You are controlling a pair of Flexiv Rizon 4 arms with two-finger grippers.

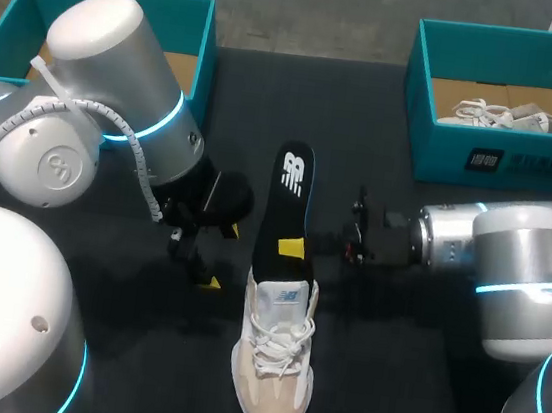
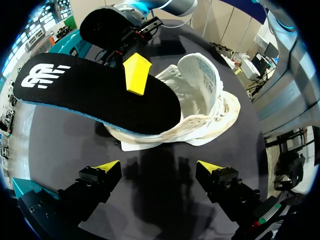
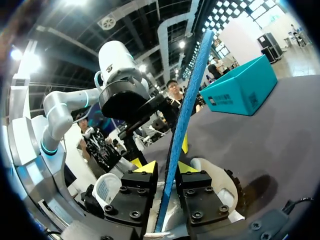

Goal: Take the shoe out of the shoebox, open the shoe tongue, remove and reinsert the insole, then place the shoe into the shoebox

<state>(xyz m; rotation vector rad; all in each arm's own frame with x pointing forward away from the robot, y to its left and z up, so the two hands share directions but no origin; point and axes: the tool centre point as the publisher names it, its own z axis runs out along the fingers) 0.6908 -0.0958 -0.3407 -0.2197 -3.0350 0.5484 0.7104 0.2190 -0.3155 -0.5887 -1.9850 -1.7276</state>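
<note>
Right gripper (image 3: 167, 167): fingers pinch the insole (image 3: 189, 95) edge-on, one on each face. The insole's lower end sits at the opening of the shoe (image 1: 274, 368), just under the fingers.

Left gripper (image 2: 159, 167): spread wide, holding nothing, with the shoe ahead of it.

Insole: thin and flat, black top, blue foam edge.

Shoe: white and beige, laced, tongue raised, upright on the table (image 1: 385, 381).

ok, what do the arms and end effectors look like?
Left arm and right arm: fat rounded silver-white links with glowing cyan rings at the joints. A ribbed pale hose loops along the left one. Left end effector and right end effector: black bolted blocks, two fingers, yellow wedge tips.
</note>
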